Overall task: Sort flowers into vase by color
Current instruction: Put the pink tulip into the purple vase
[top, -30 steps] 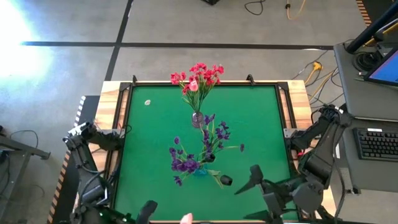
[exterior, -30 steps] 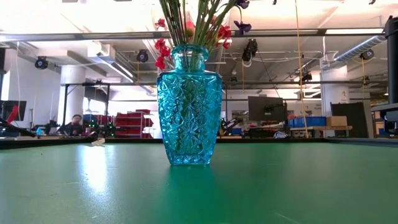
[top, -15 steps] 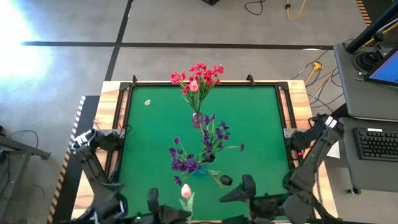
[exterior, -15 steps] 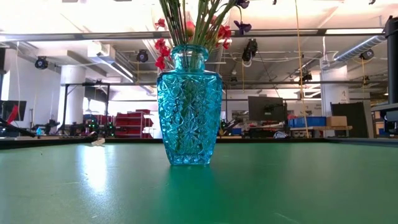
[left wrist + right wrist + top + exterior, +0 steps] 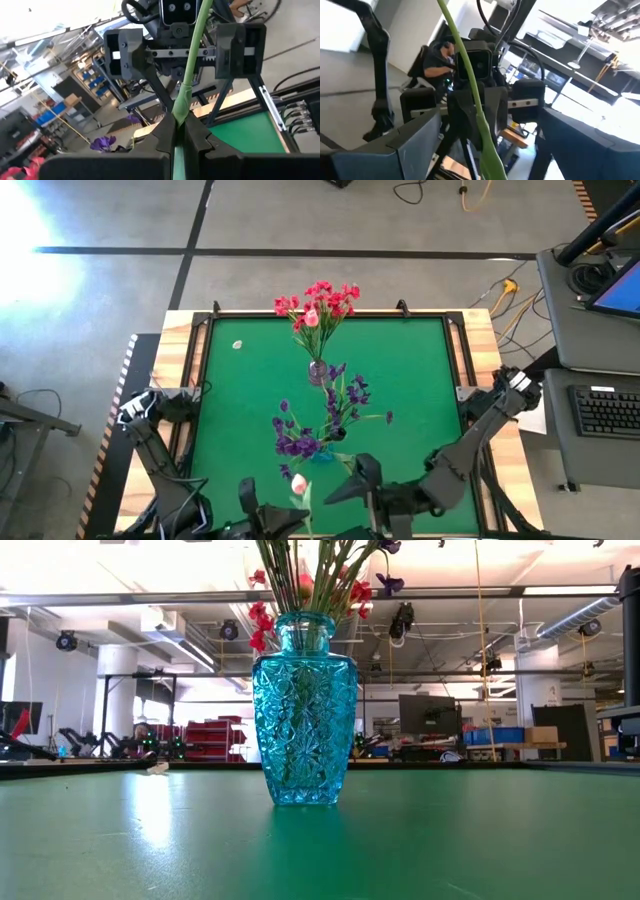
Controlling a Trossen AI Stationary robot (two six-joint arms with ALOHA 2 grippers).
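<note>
My left gripper [image 5: 283,517], at the table's near edge, is shut on a pale pink tulip [image 5: 298,485] with a thin green stem [image 5: 192,55]. My right gripper [image 5: 347,485] faces it from the right, open. Its two fingers stand on either side of the stem [image 5: 470,85] without touching it. A blue glass vase [image 5: 305,705] with purple sprays [image 5: 300,442] stands at mid-table. Behind it a small clear vase [image 5: 318,370] holds red flowers [image 5: 320,300]. My left gripper pinches the tulip's green stem [image 5: 180,112] between its two fingers [image 5: 162,137]. The fingers come level from the table's left and lie across the stem. The tulip is lifted clear of the table, and its stem runs on up between the right gripper's fingers.
A small pale scrap [image 5: 237,345] lies on the green mat [image 5: 420,370] at the far left. The purple sprays spread wide over the table's middle, close to both grippers. A desk with a keyboard [image 5: 605,410] stands off the right edge.
My left gripper has turned and sunk a little, bringing the tulip's bud up into view over the near edge. My right gripper has gone toward the table's left and rolled, and now has its open fingers around the stem.
</note>
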